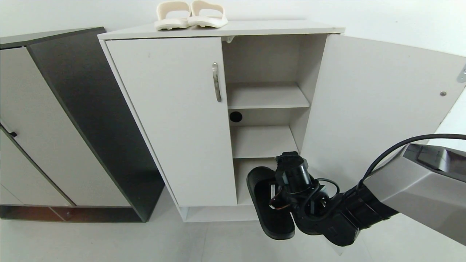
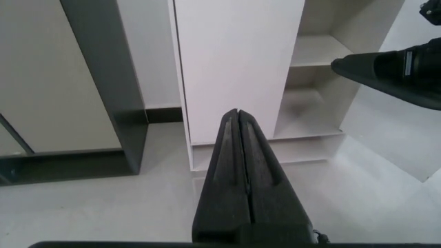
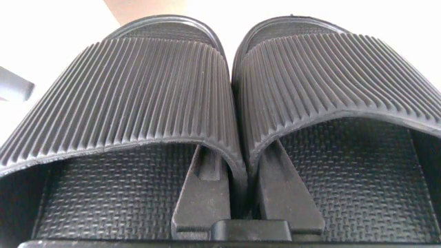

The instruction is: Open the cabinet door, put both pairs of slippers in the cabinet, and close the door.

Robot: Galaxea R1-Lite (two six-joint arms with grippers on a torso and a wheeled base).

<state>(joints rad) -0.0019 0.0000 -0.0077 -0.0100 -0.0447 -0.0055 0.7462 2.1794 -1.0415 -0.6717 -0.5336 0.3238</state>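
Note:
A white cabinet (image 1: 255,27) stands ahead with its right door (image 1: 367,109) swung open and its left door (image 1: 174,120) closed. A cream pair of slippers (image 1: 191,15) lies on its top. My right gripper (image 3: 238,180) is shut on the black pair of slippers (image 3: 227,89), pinching their two inner straps together. In the head view the black slippers (image 1: 267,205) hang soles-down in front of the lowest compartment (image 1: 245,182), just outside it. My left gripper (image 2: 238,118) is shut and holds nothing, well above the floor, facing the cabinet (image 2: 238,62).
Two bare shelves (image 1: 267,96) (image 1: 262,142) sit above the lowest compartment. A dark-sided cabinet (image 1: 72,109) stands close on the left. The open door bounds the right side of the opening. Pale floor (image 1: 109,240) spreads in front.

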